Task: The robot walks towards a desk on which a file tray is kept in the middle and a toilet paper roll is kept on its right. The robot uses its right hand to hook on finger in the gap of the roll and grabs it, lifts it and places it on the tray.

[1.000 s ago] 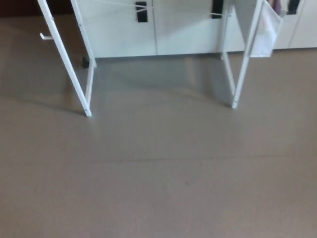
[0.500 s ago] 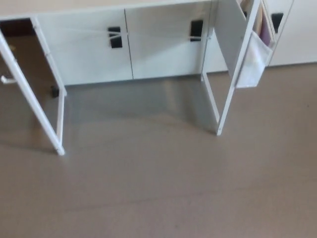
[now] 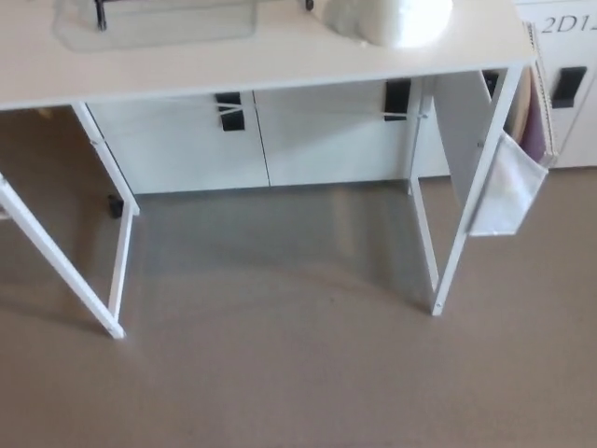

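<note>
**Step in hand.** The approach on foot is judged to be in progress. The head view looks down across bare floor to the white worktop, which crosses only the top of the picture. No grasp is begun.

**Hands.** Neither the right nor the left hand shows, nor any part of an arm. Whether the fingers are apart or together cannot be told.

**Location of the task's thing.** The toilet paper roll sits on the worktop towards its right end, near the front edge. It lies to the right of the file tray and apart from it, with bare worktop between them. The roll is not on the tray.

**Orientation.** Only the near part of the roll is in frame, cut by the top edge and blurred. A rounded white outline faces the camera. The core opening is not seen, so the way its axis runs cannot be told. The tray shows its near side only; its long side appears to run left to right along the worktop.

**Next move, as judged.** Close the remaining floor and stop square to the worktop. The core gap must come into view before the right hand reaches out to hook a finger in it.

**Other.** White cabinets stand behind the desk. A cloth pouch hangs at its right side.
</note>
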Controlling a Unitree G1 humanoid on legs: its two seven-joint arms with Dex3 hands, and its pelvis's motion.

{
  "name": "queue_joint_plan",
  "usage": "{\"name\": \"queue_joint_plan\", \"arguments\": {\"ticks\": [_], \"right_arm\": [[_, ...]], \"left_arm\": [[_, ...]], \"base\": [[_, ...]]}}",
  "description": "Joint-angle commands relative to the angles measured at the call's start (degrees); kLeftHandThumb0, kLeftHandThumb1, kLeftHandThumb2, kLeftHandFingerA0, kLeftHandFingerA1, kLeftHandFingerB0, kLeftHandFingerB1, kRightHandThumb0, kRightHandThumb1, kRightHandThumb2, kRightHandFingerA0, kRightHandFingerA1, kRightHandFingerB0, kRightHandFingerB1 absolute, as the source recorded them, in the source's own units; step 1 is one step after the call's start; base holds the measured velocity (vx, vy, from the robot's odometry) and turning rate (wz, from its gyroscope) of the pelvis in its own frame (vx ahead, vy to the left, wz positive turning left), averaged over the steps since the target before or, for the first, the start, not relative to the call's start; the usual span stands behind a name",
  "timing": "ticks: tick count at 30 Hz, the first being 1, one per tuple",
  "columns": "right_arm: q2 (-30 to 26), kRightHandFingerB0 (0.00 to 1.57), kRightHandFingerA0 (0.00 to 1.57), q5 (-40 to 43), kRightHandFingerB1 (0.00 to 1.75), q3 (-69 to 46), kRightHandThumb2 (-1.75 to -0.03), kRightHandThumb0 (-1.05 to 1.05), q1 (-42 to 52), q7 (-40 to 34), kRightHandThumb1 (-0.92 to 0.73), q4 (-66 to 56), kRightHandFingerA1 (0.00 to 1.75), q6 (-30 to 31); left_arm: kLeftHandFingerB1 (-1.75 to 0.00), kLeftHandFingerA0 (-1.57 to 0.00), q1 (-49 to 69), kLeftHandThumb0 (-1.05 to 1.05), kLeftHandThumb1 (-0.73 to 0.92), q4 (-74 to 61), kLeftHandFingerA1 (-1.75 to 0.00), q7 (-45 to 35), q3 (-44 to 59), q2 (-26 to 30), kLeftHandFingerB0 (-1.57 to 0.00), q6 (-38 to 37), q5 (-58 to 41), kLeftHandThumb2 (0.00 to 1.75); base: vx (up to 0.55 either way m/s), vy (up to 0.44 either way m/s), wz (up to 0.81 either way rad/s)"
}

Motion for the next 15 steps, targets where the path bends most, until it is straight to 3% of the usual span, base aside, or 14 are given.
{"name": "queue_joint_plan", "arguments": {"ticks": [1, 2, 3, 4, 5, 6, 7, 9, 10, 11, 12, 13, 14, 15], "right_arm": [[1.00, 0.01, 0.02, 1.22, 0.45, -0.63, -0.91, -0.24, 3.40, 0.78, -0.41, -1.65, 0.42, -3.01], [1.03, 0.06, 0.27, 1.30, 0.29, -0.87, -0.67, -0.49, 3.15, 0.30, -0.51, -1.20, 0.36, -3.06], [0.87, 0.06, 0.27, 1.14, 0.29, -0.85, -0.67, -0.49, 2.74, 0.19, -0.51, -0.68, 0.36, -2.78], [1.13, 0.08, 0.28, 1.47, 0.30, -1.19, -0.65, -0.48, 2.56, -0.19, -0.50, -1.21, 0.36, -1.58], [0.03, 0.09, 0.25, 0.56, 0.31, -0.36, -0.64, -0.49, 2.31, 1.11, -0.51, -0.57, 0.34, -1.36], [-0.33, 0.00, 0.00, 0.52, 0.45, -0.32, -0.89, -0.25, 1.93, 1.63, -0.38, -0.18, 0.43, -0.73], [-0.24, 0.00, 0.00, 0.48, 0.45, -0.21, -0.88, -0.26, 1.63, 1.17, -0.36, -0.26, 0.42, 0.69], [0.08, 0.00, 0.00, 1.98, 0.45, -1.52, -0.87, -0.23, 0.97, 2.27, -0.37, 0.37, 0.42, 1.66], [1.29, 0.11, 0.25, 2.73, 0.31, -2.33, -0.62, -0.44, 2.89, 2.22, -0.51, -0.38, 0.34, -2.26], [1.76, 0.06, 0.10, 1.41, 0.47, -1.64, -0.89, -0.22, 3.05, -0.65, -0.37, -0.45, 0.46, -2.56], [1.66, 0.06, 0.11, 1.67, 0.47, -1.93, -0.88, -0.23, 3.02, -0.16, -0.35, -0.05, 0.46, -2.30], [1.39, 0.06, 0.11, 2.04, 0.47, -2.28, -0.88, -0.23, 2.82, 0.59, -0.35, 0.54, 0.46, -1.87], [0.66, 0.11, 0.30, -0.38, 0.32, -0.19, -0.67, -0.54, 2.89, -0.51, -0.53, 0.86, 0.37, -1.63], [0.78, 0.13, 0.30, -0.02, 0.32, -0.47, -0.66, -0.54, 2.59, -0.86, -0.52, 1.51, 0.37, -1.57]], "left_arm": [[-0.74, -0.16, -0.48, -1.02, 0.92, 0.11, -0.85, 0.99, -0.25, 1.38, -0.07, 1.81, 0.48, 0.73], [-0.79, -0.20, -0.64, -1.02, 0.92, 0.01, -0.99, 1.03, -0.31, 1.47, -0.05, 2.05, 0.48, 0.72], [-0.79, -0.20, -0.77, -1.02, 0.92, -0.09, -0.99, 1.22, -0.41, 1.52, -0.05, 2.25, 0.57, 0.72], [-0.65, -0.23, -1.05, -1.05, 0.71, 0.13, -0.79, 0.91, 0.14, 1.52, -0.04, 1.96, -0.04, 1.21], [-0.63, -0.18, -0.87, -1.05, 0.70, 0.25, -0.77, 0.49, 0.43, 1.55, -0.07, 1.38, -0.33, 1.22], [-0.64, -0.22, -0.93, -1.05, 0.71, 0.32, -0.79, 0.63, 0.19, 1.62, -0.05, 1.37, -0.03, 1.23], [-0.62, -0.15, -1.27, -1.05, 0.71, 0.65, -0.74, 0.72, 0.29, 1.69, -0.05, 1.81, -0.09, 1.22], [-0.63, -0.19, -1.26, -1.05, 0.71, 0.79, -0.77, 0.80, -0.19, 1.82, -0.02, 1.04, 0.44, 1.23], [-0.62, -0.15, -1.30, -1.05, 0.70, 0.48, -0.74, 0.23, 0.35, 1.86, -0.04, 1.57, -0.27, 1.22], [-0.61, -0.10, -1.17, -1.05, 0.71, 0.35, -0.71, -0.15, 0.28, 1.93, -0.06, 1.42, -0.26, 1.22], [-0.64, -0.21, -1.21, -1.05, 0.71, 0.19, -0.79, 0.05, 0.11, 2.00, -0.04, 1.59, -0.07, 1.22], [-0.64, -0.21, -1.21, -1.05, 0.71, -0.03, -0.79, 0.37, -0.08, 2.03, -0.04, 1.79, 0.14, 1.22], [-0.65, -0.22, -1.12, -1.05, 0.71, 0.02, -0.78, 0.41, -0.10, 2.09, -0.04, 1.47, 0.18, 1.22], [-0.64, -0.23, -1.14, -1.05, 0.71, 0.07, -0.79, 0.21, 0.13, 2.20, -0.02, 1.67, -0.08, 1.22]], "base": [[0.17, -0.085, -0.10], [0.17, -0.071, -0.10], [0.18, -0.039, -0.08], [0.18, -0.013, -0.13], [0.18, 0.044, -0.16], [0.19, 0.093, -0.13], [0.19, 0.113, -0.17], [0.22, 0.070, 0.01], [0.20, 0.006, -0.32], [0.20, 0.017, -0.26], [0.19, 0.007, 0.06], [0.10, 0.059, 0.08], [0.00, 0.000, 0.00], [0.05, -0.022, 0.14]]}}
